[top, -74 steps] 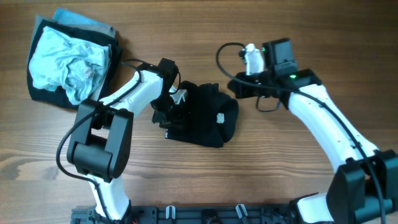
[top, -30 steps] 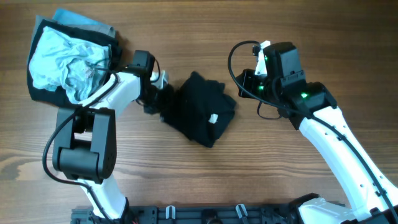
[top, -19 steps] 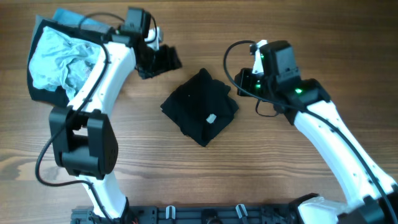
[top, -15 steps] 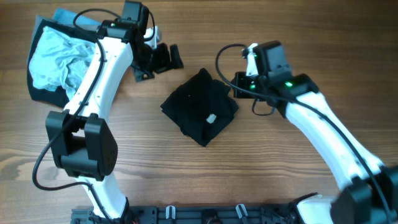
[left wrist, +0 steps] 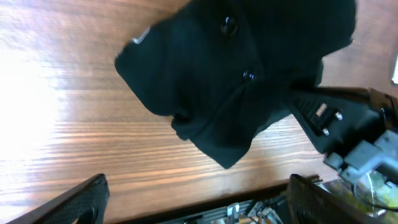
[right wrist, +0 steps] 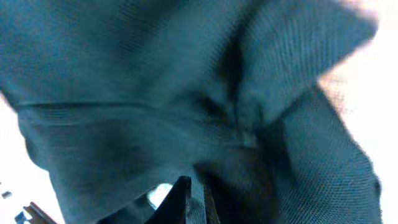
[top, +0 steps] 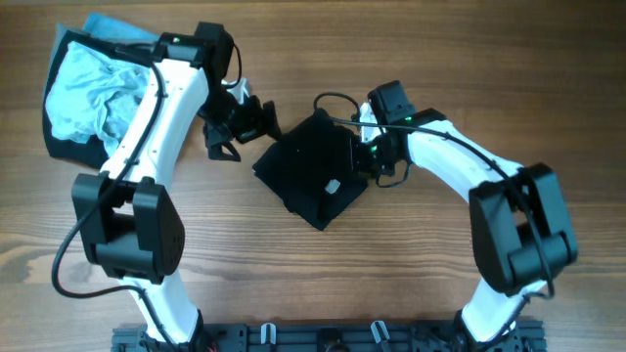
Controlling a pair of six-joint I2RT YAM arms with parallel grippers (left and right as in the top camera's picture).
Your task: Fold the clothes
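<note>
**A:** Overhead notes. The black T-shirt point(top: 311, 168) lies mid-table as a loose, crumpled bundle between our two arms. The pile of other garments point(top: 98, 88) sits at the far left.

**B:** Our left gripper point(top: 242, 127) hangs just left of the bundle, jaws wide, nothing in them. Our right gripper point(top: 370, 154) is at the bundle's right edge, fingers nearly together against the cloth. We cannot tell whether a fold is caught.

**A:** Step, as we judge it: folding not begun, still getting hold of the shirt to spread it. The next move calls for a grasp of the bundle's left edge with the left gripper, while the right stays at the right edge.

**B:** Writing? One small white label point(top: 334, 185) on the shirt's near side, too small to read. No brand legible.
</note>
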